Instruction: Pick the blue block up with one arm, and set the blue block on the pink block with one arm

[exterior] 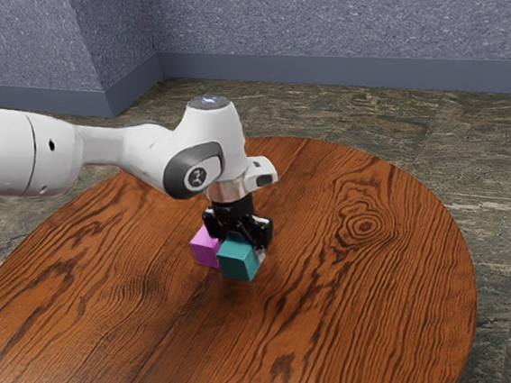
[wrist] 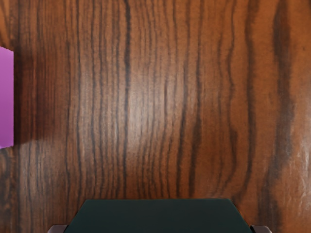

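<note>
2 black fingers [exterior: 260, 234] under the white arm [exterior: 143, 152] are closed on the blue block [exterior: 237, 262], 1 on each side of its upper part. The block, more teal than blue, sits slightly tilted, low over the round wooden surface [exterior: 362, 263]; whether it is lifted clear cannot be told. It is just beside the pink block [exterior: 204, 247], on the exterior view's right of it. In the wrist view the held block [wrist: 154, 216] lies dark under the hand, with the pink block [wrist: 6, 97] resting off to the side.
</note>
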Controlling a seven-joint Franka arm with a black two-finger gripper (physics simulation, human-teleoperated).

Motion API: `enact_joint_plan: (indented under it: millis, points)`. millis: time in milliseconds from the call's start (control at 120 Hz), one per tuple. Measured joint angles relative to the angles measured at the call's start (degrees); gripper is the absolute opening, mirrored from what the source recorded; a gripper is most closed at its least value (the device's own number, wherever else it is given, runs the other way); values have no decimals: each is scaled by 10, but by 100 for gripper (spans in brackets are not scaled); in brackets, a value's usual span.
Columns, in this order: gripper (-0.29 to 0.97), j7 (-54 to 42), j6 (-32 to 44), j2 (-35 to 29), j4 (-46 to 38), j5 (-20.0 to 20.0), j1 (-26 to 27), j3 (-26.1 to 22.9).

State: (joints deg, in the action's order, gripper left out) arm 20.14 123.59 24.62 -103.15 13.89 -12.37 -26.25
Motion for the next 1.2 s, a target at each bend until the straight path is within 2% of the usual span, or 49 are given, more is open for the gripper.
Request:
enact_joint_plan:
  millis: [100,217,308,383,592,975,1200]
  points:
    - [37,-3,-35,0,31,9,-43,-7]
    - [38,-8,-55,-1,36,36,-142,-73]
    - [38,-14,-55,10,39,52,-176,-87]
    - [39,-20,-56,48,79,77,-196,-119]
    - [39,-33,-65,88,109,112,-208,-140]
    - [40,-49,-75,110,135,133,-209,-159]
    - [57,-61,-90,97,145,129,-209,-164]
